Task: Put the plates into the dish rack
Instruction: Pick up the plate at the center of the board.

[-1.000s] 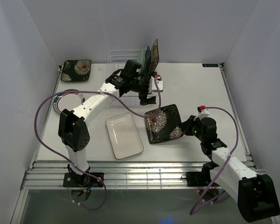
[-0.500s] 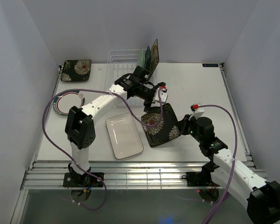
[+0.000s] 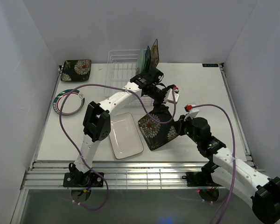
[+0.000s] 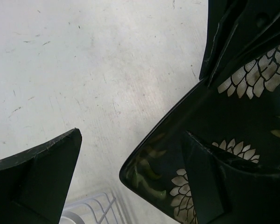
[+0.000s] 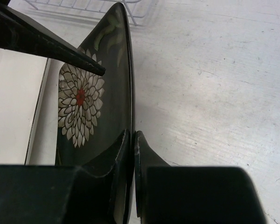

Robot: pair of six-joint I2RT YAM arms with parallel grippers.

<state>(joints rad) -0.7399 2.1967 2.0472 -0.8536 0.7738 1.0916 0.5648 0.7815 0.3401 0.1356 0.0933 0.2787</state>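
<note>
A dark square floral plate (image 3: 154,129) stands tilted up on the table, and my right gripper (image 5: 131,135) is shut on its near edge (image 3: 178,129). My left gripper (image 3: 160,108) hangs open over the plate's far upper corner (image 4: 154,177). One of its fingers (image 4: 210,186) lies across the plate's face and the other (image 4: 37,182) stands clear over the table. The white wire dish rack (image 3: 121,70) is at the back, with plates (image 3: 148,58) standing on edge at its right end. A white rectangular plate (image 3: 126,135) lies flat next to the held one.
A second dark floral plate (image 3: 77,69) lies at the back left corner. A round white green-rimmed plate (image 3: 66,102) lies at the left edge, partly under the left arm's purple cable. White walls close in the table on three sides.
My right gripper has tipped the dark floral plate up on edge and carried it left. My left arm has swung from the rack out to the plate's top corner, still open.
</note>
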